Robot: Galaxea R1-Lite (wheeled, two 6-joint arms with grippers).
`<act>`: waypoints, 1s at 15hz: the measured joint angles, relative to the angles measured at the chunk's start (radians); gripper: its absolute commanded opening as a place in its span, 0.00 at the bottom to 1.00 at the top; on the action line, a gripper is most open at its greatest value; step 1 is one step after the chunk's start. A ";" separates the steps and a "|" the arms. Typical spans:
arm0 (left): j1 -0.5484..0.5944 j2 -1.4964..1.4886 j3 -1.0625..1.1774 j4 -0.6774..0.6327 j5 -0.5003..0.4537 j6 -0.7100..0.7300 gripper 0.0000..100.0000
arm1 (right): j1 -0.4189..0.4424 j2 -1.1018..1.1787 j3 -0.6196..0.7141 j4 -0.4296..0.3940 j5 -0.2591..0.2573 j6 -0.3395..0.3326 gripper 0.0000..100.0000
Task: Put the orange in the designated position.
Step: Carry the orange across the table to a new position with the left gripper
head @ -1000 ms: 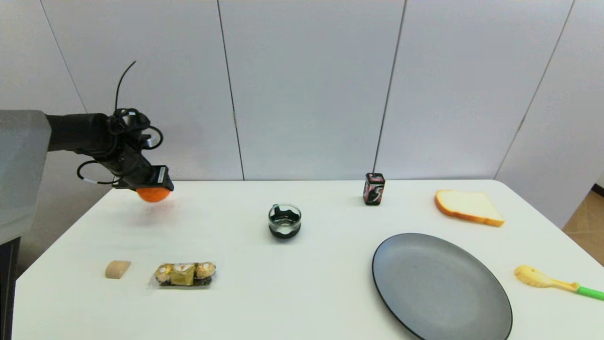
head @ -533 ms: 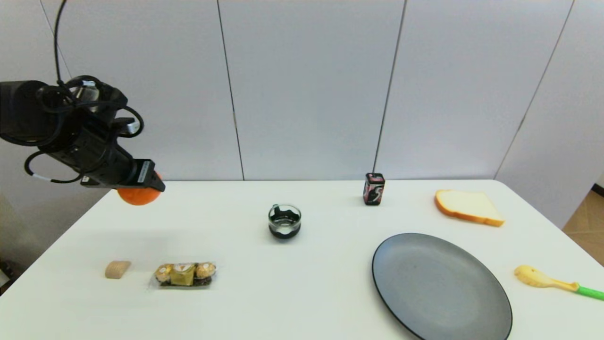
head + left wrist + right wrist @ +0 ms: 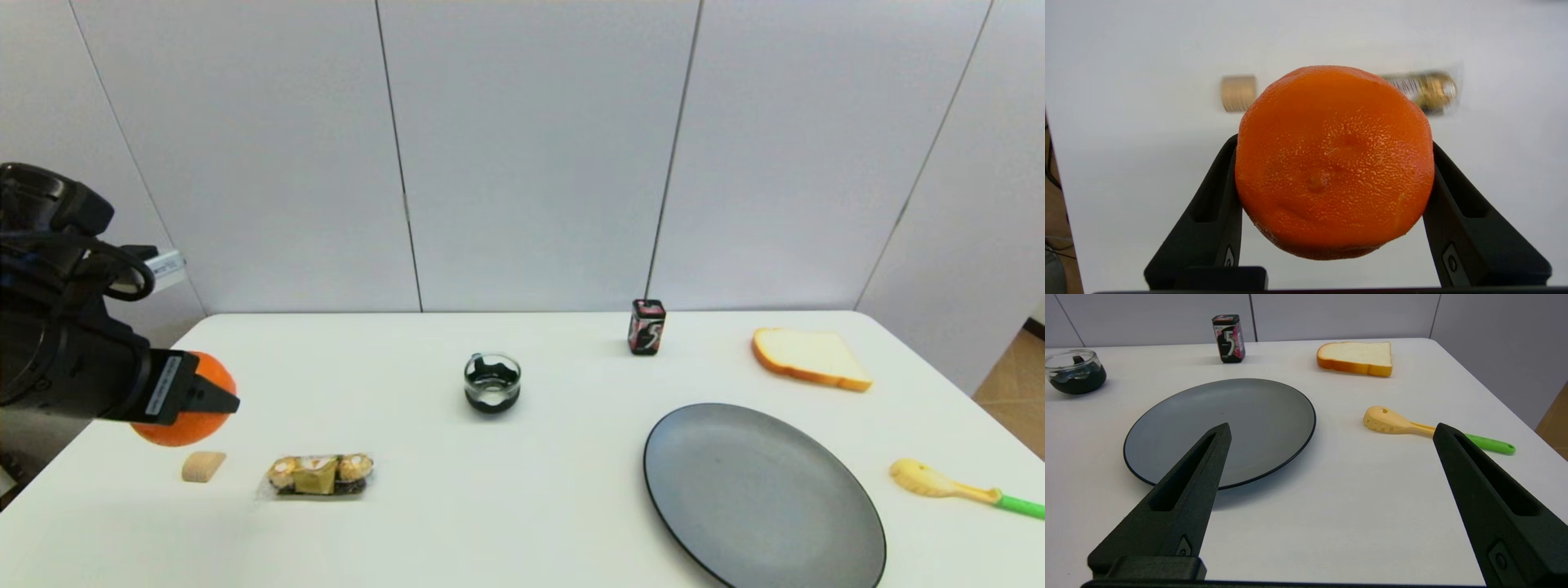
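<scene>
Head view: cork beneath orange.

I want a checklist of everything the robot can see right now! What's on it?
Surface: white table.
Job's things: round orange fruit, held in the air over the table's left side.
Clutter: small glass cup, dark grey round plate, bread slice, yellow green-handled spoon, gum box, wrapped chocolates, tan block.
Grippers: left gripper clamps the fruit; right gripper open, near the plate.
Cables: black loops on left arm.
Surroundings: grey wall panels.
</scene>
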 measured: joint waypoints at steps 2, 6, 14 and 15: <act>-0.029 -0.054 0.064 0.008 -0.001 0.003 0.00 | 0.000 0.000 0.000 0.000 0.000 0.000 1.00; -0.063 -0.112 0.169 0.006 0.000 0.005 0.00 | 0.000 0.000 0.000 0.000 0.000 0.000 1.00; -0.119 -0.101 0.267 -0.005 0.000 0.003 0.00 | 0.000 0.000 0.000 0.000 0.000 0.000 1.00; -0.133 -0.085 0.268 -0.007 0.000 0.003 0.00 | 0.000 0.000 0.000 0.000 0.000 0.000 1.00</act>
